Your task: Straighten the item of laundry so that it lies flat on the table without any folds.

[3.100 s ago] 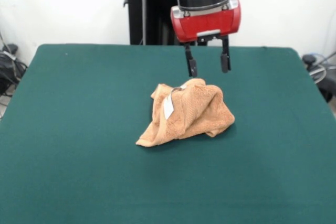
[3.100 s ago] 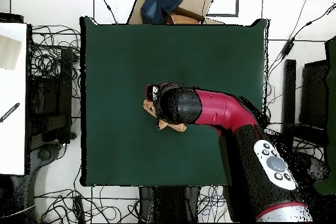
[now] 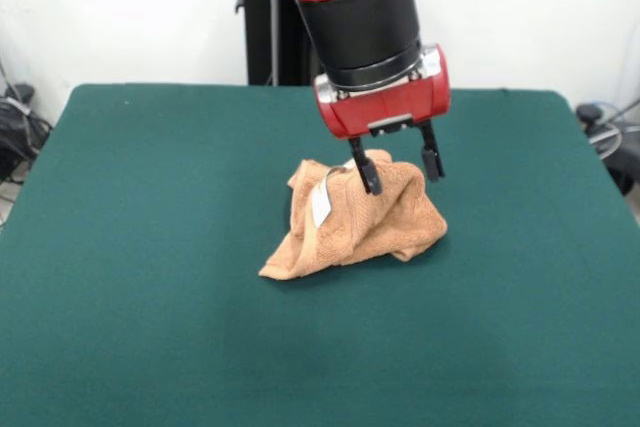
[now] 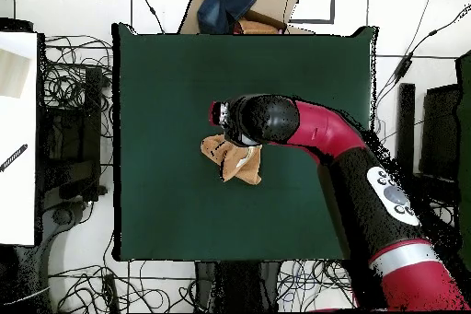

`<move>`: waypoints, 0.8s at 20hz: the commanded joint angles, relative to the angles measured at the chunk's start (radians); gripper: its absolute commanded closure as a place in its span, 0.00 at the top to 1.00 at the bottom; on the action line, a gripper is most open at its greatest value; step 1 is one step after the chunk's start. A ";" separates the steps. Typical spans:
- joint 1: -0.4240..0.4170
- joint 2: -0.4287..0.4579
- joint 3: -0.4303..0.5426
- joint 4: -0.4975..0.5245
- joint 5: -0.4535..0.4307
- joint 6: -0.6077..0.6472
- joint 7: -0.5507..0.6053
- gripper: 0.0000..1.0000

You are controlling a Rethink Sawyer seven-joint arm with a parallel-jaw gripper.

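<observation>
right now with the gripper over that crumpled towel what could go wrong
1. The gripper is open right at the top of the bunched orange-tan towel; closing there may pinch several layers, so a lift would raise the whole clump rather than open it.
2. One finger sits close to the white label; it could catch that instead of a corner.
3. Dragging may slide the towel across the green table still folded.
</observation>
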 commanded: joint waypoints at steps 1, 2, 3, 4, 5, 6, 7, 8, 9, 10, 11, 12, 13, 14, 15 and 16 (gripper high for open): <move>-0.017 0.014 0.069 -0.021 -0.017 0.103 -0.080 1.00; -0.015 0.006 0.067 -0.009 -0.020 0.089 -0.069 1.00; -0.014 -0.005 0.065 0.008 -0.022 0.073 -0.057 1.00; -0.011 -0.013 0.062 0.016 -0.025 0.066 -0.050 1.00; -0.008 -0.022 0.058 0.023 -0.027 0.059 -0.043 1.00; -0.006 -0.030 0.055 0.031 -0.030 0.052 -0.037 1.00; -0.007 -0.035 0.056 0.042 -0.028 0.037 -0.027 1.00; -0.009 -0.036 0.059 0.049 -0.026 0.028 -0.024 1.00; -0.011 -0.037 0.063 0.056 -0.025 0.023 -0.023 1.00; -0.013 -0.037 0.064 0.059 -0.024 0.016 -0.020 1.00; -0.017 -0.035 0.070 0.062 -0.021 0.013 -0.022 1.00; -0.021 -0.034 0.075 0.064 -0.019 0.010 -0.025 1.00; -0.025 -0.033 0.081 0.068 -0.015 0.006 -0.025 1.00; -0.026 -0.034 0.080 0.068 -0.016 0.006 -0.025 1.00; -0.023 -0.035 0.076 0.065 -0.017 0.012 -0.025 1.00; -0.021 -0.034 0.073 0.061 -0.020 0.015 -0.025 1.00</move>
